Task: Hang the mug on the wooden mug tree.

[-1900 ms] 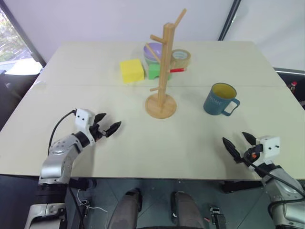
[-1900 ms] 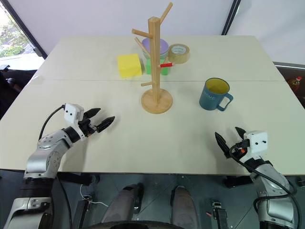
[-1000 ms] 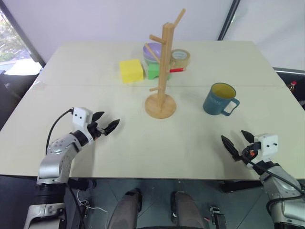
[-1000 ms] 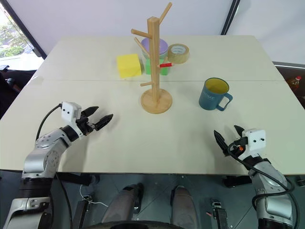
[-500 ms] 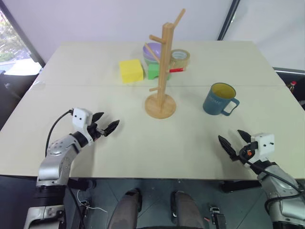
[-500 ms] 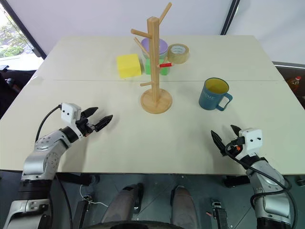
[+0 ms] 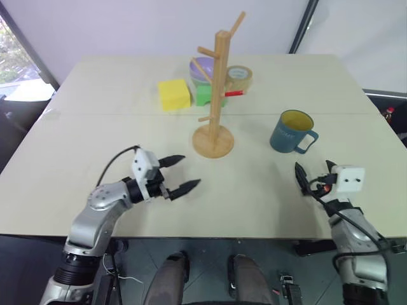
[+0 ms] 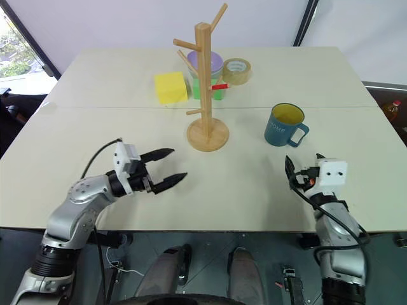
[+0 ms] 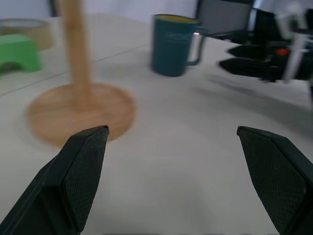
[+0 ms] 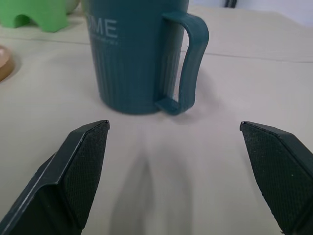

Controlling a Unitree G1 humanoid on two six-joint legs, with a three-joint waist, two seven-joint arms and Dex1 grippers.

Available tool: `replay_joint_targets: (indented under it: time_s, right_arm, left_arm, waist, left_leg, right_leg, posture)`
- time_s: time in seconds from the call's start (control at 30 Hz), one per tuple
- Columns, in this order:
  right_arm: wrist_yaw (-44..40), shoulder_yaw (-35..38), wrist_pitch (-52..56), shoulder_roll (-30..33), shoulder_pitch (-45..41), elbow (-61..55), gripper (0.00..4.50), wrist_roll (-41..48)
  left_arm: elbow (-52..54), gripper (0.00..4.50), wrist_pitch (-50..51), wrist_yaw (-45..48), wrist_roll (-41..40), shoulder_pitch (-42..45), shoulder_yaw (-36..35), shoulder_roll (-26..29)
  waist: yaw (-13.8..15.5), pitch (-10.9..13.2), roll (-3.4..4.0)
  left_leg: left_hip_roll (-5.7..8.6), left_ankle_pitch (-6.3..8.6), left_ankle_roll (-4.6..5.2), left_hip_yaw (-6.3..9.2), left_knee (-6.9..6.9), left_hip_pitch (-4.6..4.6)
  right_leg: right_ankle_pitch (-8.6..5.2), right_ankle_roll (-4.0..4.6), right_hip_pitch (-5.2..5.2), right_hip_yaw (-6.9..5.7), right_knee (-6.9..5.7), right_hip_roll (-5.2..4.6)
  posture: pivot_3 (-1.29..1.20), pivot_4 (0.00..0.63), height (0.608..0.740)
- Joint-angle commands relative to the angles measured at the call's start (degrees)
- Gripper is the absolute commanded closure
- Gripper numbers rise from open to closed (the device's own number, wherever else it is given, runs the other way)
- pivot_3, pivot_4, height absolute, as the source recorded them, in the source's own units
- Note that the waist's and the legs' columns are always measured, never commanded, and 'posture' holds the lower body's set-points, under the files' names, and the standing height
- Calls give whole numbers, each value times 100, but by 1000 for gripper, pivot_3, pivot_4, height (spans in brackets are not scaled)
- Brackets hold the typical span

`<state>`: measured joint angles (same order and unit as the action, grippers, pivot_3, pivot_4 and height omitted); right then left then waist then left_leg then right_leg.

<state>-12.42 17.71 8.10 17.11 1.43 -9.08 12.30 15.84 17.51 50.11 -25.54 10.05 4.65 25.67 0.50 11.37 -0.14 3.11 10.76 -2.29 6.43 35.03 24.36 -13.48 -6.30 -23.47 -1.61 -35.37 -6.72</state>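
Mug (image 7: pixel 292 131) stands upright on the desk (image 7: pixel 95 127), on its right half, well in from the right edge and roughly midway between near and far edges. Its loop handle points toward the near-right corner. Nothing touches it.

Right gripper: fingers spread wide, empty, hovering low over the desk just in from the near edge. Mug lies straight ahead of it, toward the far edge, a short reach off. In the right wrist view the mug (image 10: pixel 142 54) sits centred between my two fingertips with the handle sticking out to the right, slightly right of centre.

Left gripper (image 7: pixel 179 173): fingers also spread, empty, over the near-centre of the desk, aimed toward the right edge. The wooden mug tree (image 7: pixel 214 95) stands between it and the far edge, its disc base near the desk centre, pole upright, pegs angled upward.

Judgement: right arm is clearly the nearer one to the mug. Mug's long axis is vertical; handle plane runs roughly across my approach line, so a straight advance should meet the body first.
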Motion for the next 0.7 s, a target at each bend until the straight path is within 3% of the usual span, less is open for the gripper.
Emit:
replay_joint_targets:
  time_s: [0.03, 0.33, 0.7]
  right_arm:
    - [695, -60, 6, -208, -381, -13, 65, -379]
    - [1426, 15, -63, -327, -1104, 756, 65, -656]
    - [1585, -2, -215, -264, -1568, 1398, 65, -733]
  left_arm:
    - [437, 0, 0, -1, -36, 272, 378, -219]
    - [639, 0, 146, -142, 1, 534, 707, -447]
    - [597, 0, 127, -159, -6, 609, 690, -395]
  waist:
    - [9, 0, 1]
    - [2, 0, 3]
    - [-76, -1, 3]
  left_leg:
    - [2, 0, 0, 1, 0, 0]
    - [8, -2, 3, 1, 1, -1]
    - [7, -3, 5, 1, 7, -10]
  right_leg:
    - [0, 0, 0, -1, -1, 1]
    - [0, -1, 2, -1, -2, 7]
    - [0, -1, 5, 0, -19, 10]
  posture:
    - [0, 150, 740]
    - [0, 150, 740]
    - [0, 150, 740]
